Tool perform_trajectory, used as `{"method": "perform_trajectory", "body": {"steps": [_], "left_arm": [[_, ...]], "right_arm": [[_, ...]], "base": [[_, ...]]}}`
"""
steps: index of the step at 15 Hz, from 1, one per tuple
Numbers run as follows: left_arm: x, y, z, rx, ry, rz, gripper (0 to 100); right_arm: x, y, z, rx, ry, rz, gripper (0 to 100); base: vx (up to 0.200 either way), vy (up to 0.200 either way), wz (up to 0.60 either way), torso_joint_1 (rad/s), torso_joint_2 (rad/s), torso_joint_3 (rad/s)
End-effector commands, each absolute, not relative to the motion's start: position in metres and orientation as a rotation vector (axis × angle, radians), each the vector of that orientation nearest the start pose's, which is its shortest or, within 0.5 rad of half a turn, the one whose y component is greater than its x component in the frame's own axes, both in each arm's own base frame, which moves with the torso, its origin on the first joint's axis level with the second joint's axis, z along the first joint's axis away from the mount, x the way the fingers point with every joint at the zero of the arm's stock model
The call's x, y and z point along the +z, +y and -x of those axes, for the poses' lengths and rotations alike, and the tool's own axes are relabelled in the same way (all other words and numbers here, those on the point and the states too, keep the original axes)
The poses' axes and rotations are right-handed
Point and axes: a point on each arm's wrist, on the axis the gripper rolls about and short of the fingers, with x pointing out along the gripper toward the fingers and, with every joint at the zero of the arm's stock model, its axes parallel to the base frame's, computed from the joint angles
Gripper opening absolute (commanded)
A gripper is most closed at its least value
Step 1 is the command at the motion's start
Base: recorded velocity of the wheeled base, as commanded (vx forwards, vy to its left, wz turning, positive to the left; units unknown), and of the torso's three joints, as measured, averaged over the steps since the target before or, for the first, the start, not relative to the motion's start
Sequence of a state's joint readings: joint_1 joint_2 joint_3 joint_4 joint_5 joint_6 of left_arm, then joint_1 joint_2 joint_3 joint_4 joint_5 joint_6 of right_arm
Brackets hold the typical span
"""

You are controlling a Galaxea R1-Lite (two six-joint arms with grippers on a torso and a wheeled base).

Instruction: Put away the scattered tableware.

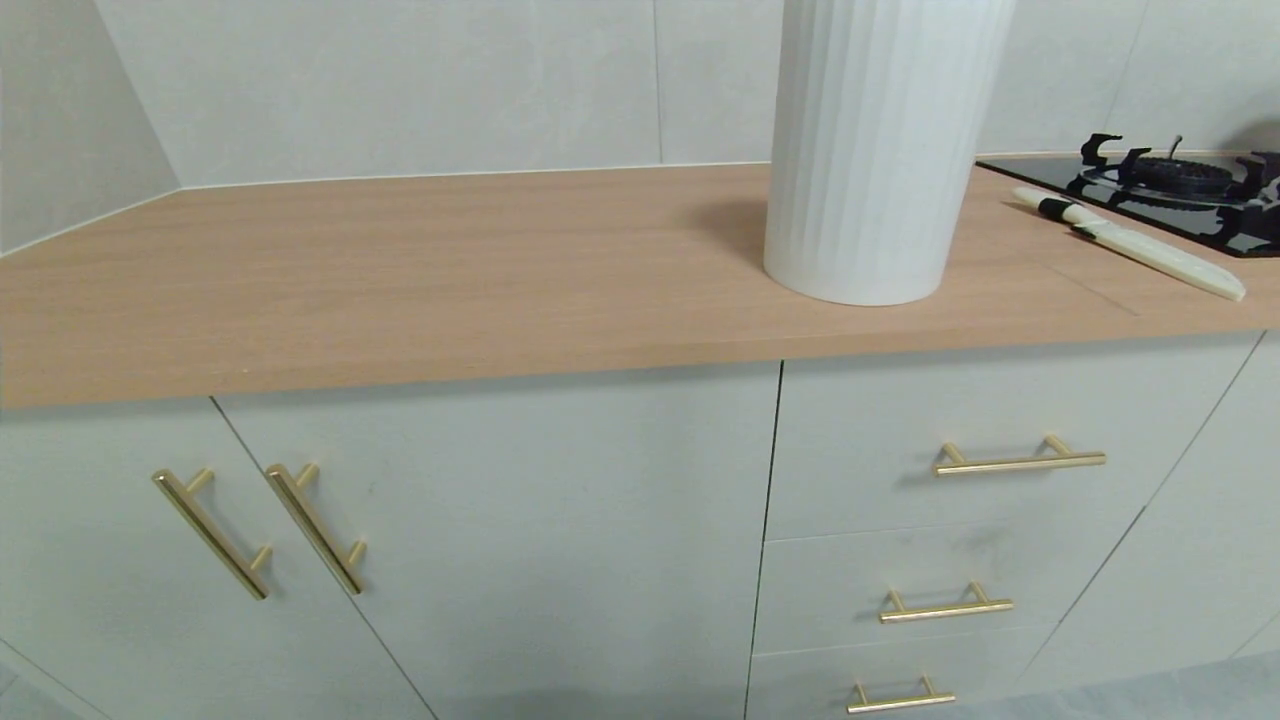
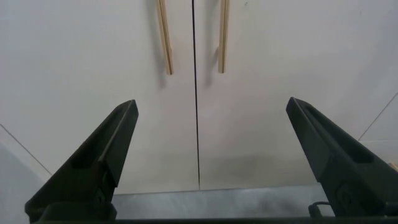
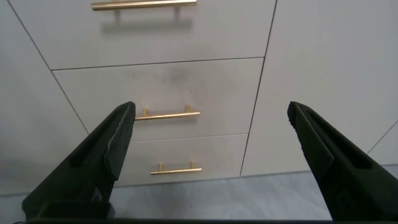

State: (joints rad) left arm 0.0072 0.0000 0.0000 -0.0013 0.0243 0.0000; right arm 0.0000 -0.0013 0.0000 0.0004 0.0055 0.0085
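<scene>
A cream knife with a black band on its handle lies on the wooden countertop at the far right, beside the stove. A tall white ribbed container stands on the counter just left of it. My left gripper is open and faces the double cabinet doors with their two brass handles, nothing between its fingers. My right gripper is open too, facing the stack of drawers below the counter, and holds nothing.
A black gas stove sits at the counter's far right corner. Below the counter are two cabinet doors on the left and three drawers with brass bar handles on the right. Grey tiled walls close the back and left.
</scene>
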Motion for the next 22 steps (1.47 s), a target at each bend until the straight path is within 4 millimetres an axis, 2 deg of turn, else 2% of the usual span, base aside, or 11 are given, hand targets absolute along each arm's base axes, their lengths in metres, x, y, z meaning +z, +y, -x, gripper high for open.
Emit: {"method": "perform_trajectory", "body": {"steps": [1,7,11,19,22], "left_arm": [[0.0756,0.0004,0.0228,0.032,-0.002,0.000,100],[0.0756,0.0004,0.0228,0.032,-0.002,0.000,100],[0.0756,0.0004,0.0228,0.032,-0.002,-0.002,100],[0.0756,0.0004,0.0228,0.032,-0.002,0.002,100],[0.0756,0.0004,0.0228,0.034,-0.002,0.002,100]], "right_arm": [[0.0755,0.0001,0.0228,0.006,0.000,-0.009,100],[0.0755,0.0001,0.0228,0.006,0.000,-0.009,100],[0.0755,0.0001,0.0228,0.006,0.000,-0.009,100],[0.0755,0.0001,0.0228,0.006,0.000,-0.009,100],[0.0755,0.0001,0.0228,0.006,0.000,-0.009,100]], "base": [[0.000,0.000,0.00,0.000,0.00,0.000],[0.000,-0.167,0.00,0.003,0.00,0.005],[-0.200,-0.200,0.00,0.008,0.00,0.001],[0.000,0.000,0.00,0.000,0.00,0.000],[0.200,0.000,0.00,0.002,0.00,0.001]]}}
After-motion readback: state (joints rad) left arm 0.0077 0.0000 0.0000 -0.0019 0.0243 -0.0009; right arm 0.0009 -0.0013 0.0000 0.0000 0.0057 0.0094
